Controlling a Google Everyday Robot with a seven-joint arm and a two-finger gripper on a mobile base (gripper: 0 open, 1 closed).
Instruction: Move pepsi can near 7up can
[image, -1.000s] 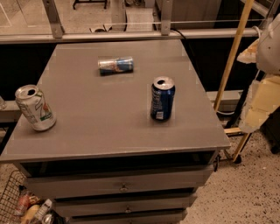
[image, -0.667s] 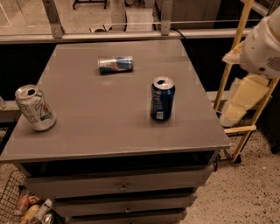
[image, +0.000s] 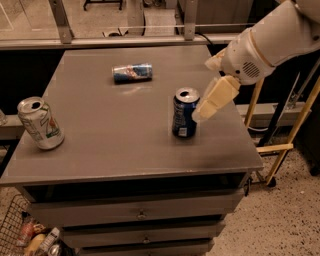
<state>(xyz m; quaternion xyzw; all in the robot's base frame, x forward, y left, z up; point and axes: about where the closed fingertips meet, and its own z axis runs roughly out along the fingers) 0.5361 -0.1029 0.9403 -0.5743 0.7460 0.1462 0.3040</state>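
The pepsi can (image: 184, 114) stands upright on the grey table (image: 115, 145), right of its middle, dark blue with an open silver top. The 7up can (image: 40, 123) stands at the table's left edge, silvery-white with green marks, leaning slightly. My gripper (image: 212, 100) comes in from the upper right on a white arm (image: 265, 40). It is right beside the pepsi can's upper right side, at the height of the rim. I cannot tell whether it touches the can.
A slim blue-and-silver can (image: 132, 73) lies on its side at the back middle of the table. Drawers (image: 140, 215) sit under the tabletop. A wire basket (image: 20, 235) with trash is at the lower left. A yellow frame (image: 280, 150) stands to the right.
My arm has swung in from the right edge of view towards the left and down, up to the pepsi can. None of the cans has moved.
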